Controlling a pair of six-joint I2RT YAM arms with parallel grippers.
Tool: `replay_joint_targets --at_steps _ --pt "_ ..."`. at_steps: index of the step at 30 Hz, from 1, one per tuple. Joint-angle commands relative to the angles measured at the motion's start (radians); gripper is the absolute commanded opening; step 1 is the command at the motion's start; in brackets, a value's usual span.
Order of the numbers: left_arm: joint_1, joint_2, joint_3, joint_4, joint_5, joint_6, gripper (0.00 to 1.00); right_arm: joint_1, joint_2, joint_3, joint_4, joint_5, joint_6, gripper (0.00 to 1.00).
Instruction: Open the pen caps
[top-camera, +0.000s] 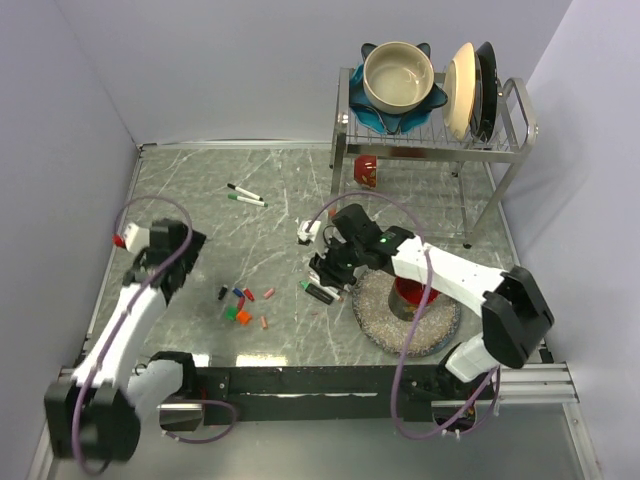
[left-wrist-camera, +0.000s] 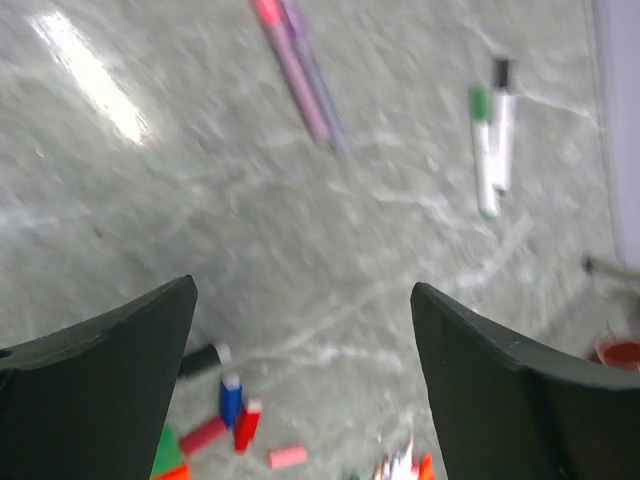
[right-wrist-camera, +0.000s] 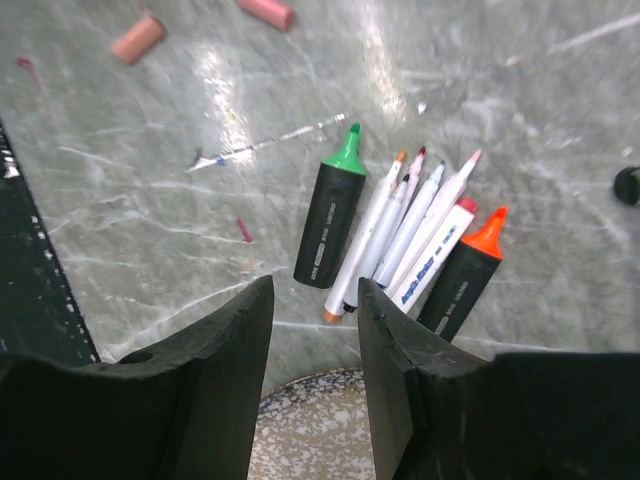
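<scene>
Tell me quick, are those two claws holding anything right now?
Left gripper: open wide, empty.
Right gripper: partly open, empty, over the uncapped white and black markers.

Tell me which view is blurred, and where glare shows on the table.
Left wrist: motion blur over the whole picture, the caps soft, and a bright glare streak on the table at upper left. Right wrist: sharp, the markers crisp, with a fainter glare band above them. Top external: sharp, with bright glare patches on the table along its front edge.
</scene>
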Motion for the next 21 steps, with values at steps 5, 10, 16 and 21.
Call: replay_joint_targets --at_steps 5,10,16,21 --pt "0.159 0.509 0.422 -0.232 0.052 0.113 0.7 -0.015 -0.082 0.017 -0.02 -0.064 -0.056 0.47" --pt "0.197 0.693 0.549 -0.249 0.049 0.17 0.43 -0.013 -0.105 0.014 -0.021 -0.063 -0.059 0.47" --pt "0.222 0.82 0.644 -0.26 0.072 0.193 0.38 -0.013 -0.119 0.011 -0.018 -0.057 -0.06 0.47" --pt "0.22 0.88 0.674 -0.258 0.083 0.194 0.39 -0.013 -0.113 0.014 -0.023 -0.055 -0.063 0.47"
